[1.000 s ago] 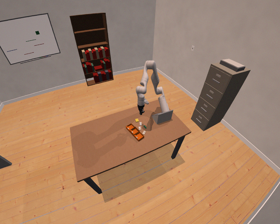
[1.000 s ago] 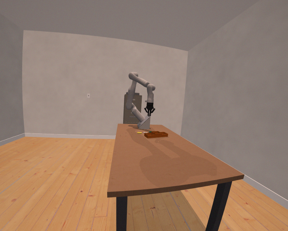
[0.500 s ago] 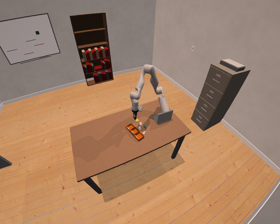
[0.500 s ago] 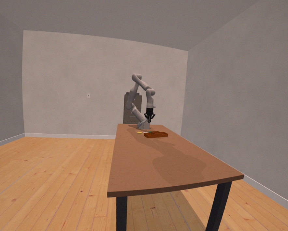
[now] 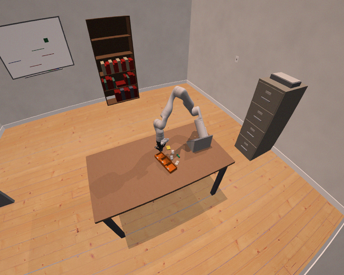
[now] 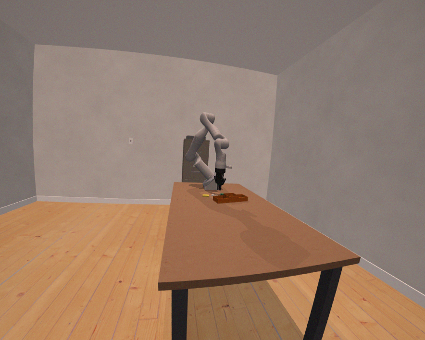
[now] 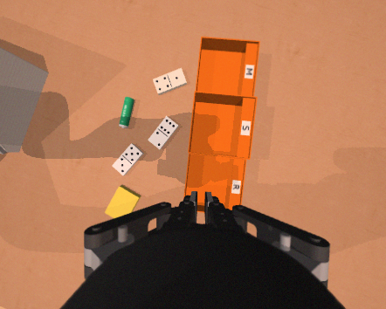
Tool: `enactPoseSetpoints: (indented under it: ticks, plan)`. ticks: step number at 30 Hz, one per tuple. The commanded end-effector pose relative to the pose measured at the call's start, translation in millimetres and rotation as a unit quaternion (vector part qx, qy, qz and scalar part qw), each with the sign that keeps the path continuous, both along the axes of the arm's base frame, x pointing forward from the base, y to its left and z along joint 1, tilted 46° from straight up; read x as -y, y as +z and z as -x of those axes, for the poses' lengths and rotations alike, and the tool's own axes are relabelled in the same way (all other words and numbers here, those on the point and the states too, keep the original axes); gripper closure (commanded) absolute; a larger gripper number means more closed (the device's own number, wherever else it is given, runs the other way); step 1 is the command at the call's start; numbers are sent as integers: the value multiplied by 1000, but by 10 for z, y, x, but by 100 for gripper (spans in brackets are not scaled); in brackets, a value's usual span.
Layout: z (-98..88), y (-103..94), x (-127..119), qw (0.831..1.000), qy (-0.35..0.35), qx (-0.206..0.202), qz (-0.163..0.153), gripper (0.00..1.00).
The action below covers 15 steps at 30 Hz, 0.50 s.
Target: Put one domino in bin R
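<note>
Three white dominoes lie flat on the table left of the bins in the wrist view: one (image 7: 169, 80) beside the bin marked M, one (image 7: 162, 132) beside the bin marked S, one (image 7: 127, 159) further left. The orange bins stand in a row: M (image 7: 227, 65), S (image 7: 220, 127) and R (image 7: 214, 176), which is nearest to me. All three look empty. My gripper (image 7: 201, 200) (image 5: 159, 148) (image 6: 219, 184) is shut with nothing between the fingers. It hangs a little above the near end of the R bin.
A green cylinder (image 7: 127, 112) lies left of the two dominoes beside the bins, and a yellow block (image 7: 122, 202) lies nearer to me than the dominoes. The grey robot base (image 7: 19, 100) (image 5: 200, 143) stands at the far left of the wrist view. The bins show as an orange row in the top and exterior views (image 5: 165, 162) (image 6: 230, 198).
</note>
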<state>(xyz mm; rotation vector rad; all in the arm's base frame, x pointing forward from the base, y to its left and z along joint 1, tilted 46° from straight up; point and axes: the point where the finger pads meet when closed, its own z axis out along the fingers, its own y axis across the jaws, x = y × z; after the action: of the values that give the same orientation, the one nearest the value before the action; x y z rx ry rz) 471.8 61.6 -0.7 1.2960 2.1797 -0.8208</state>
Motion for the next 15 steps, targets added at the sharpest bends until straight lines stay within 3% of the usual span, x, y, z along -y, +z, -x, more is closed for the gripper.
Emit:
enactPoseSetpoints:
  ticks: [1, 7, 13, 15]
  plan:
    - [2, -23, 14, 999, -31, 32, 2, 91]
    - [2, -23, 14, 981, -136, 136, -12, 91]
    - [2, -23, 14, 941, -238, 238, -26, 91]
    - [2, -23, 14, 941, -238, 238, -26, 91]
